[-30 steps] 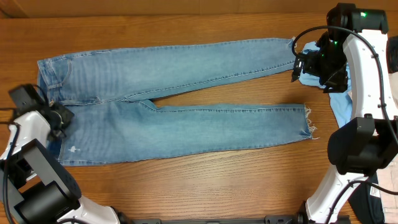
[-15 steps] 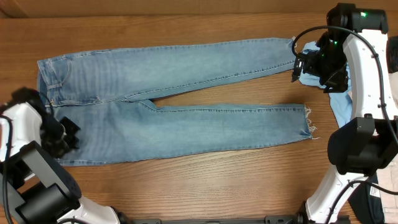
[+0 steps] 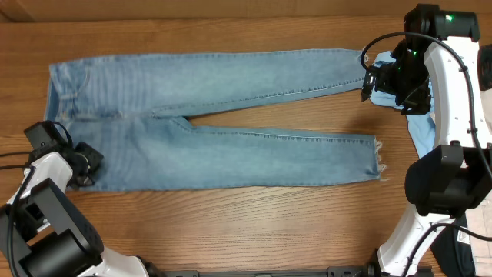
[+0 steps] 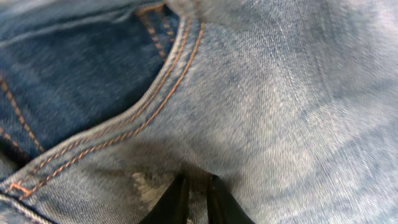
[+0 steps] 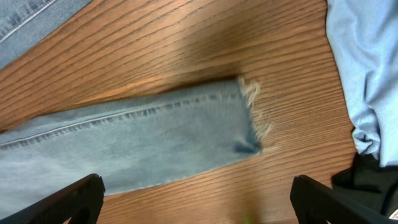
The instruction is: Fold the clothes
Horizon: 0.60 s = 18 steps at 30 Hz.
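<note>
1. Fingers (image 4: pixel 172 200) of the left gripper (image 4: pixel 198 202) sit pinched together on the jeans (image 3: pixel 231 77), with a bit of denim caught between them just below a stitched pocket opening (image 4: pixel 74 81).
2. Over on the other side, the right gripper (image 5: pixel 199 202) hangs with its fingers spread wide, holding nothing, above the frayed hem (image 5: pixel 252 118) of the near leg.
3. Those jeans lie flat across the wooden table (image 3: pixel 231 231), waist toward the left arm, legs running right and slightly apart.
4. Beside the hems lies a pale-blue cloth (image 3: pixel 421 127).

We read no legible text, label, brand, number or sign in any view. A small white mark (image 3: pixel 463 239) on the dark object (image 3: pixel 470 251), lower right of the overhead frame, is too small to decipher.
</note>
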### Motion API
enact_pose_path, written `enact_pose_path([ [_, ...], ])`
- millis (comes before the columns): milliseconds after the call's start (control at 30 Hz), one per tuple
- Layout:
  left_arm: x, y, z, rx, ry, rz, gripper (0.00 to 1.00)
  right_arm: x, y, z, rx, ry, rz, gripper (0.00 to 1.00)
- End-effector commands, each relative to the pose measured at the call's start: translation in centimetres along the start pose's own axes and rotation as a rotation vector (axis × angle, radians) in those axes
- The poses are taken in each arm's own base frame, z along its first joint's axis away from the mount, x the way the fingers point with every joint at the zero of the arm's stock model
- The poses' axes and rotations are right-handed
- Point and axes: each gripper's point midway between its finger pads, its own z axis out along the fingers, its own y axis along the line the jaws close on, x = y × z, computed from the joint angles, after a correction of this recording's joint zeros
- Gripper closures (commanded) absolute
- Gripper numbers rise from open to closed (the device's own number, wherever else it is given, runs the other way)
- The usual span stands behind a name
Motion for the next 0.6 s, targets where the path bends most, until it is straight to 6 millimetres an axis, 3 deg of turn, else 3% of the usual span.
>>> enact_pose_path([
  [0,1.2,-2.1,1.8,0.113,0.039,-0.017,0.85,0.1,0.0,-1.2,-0.003,-0.037,-0.008,0.00],
  [100,0.0,-2.9,1.5,0.131,0.006,-0.014,0.85,0.1,0.0,-1.2,-0.003,-0.037,-0.008,0.00],
  [267,-0.5,-4.0,-0.2,0.139,0.063,0.078,0.70,0.2,0.1,-1.2,-0.005,-0.036,-0.008,0.00],
  [433,-1.9,-3.8,-4.1,0.068,0.118,0.120,0.46,0.3,0.3,-2.2,-0.032,-0.066,-0.008,0.00],
  [467,-2.3,-4.0,-5.4,0.058,0.122,0.119,0.37,0.3,0.1,-2.8,-0.038,-0.089,-0.002,0.00],
  [567,-3.5,-4.6,-8.4,0.062,0.111,0.121,0.28,0.4,-0.6,-4.8,-0.061,-0.153,0.020,0.00],
])
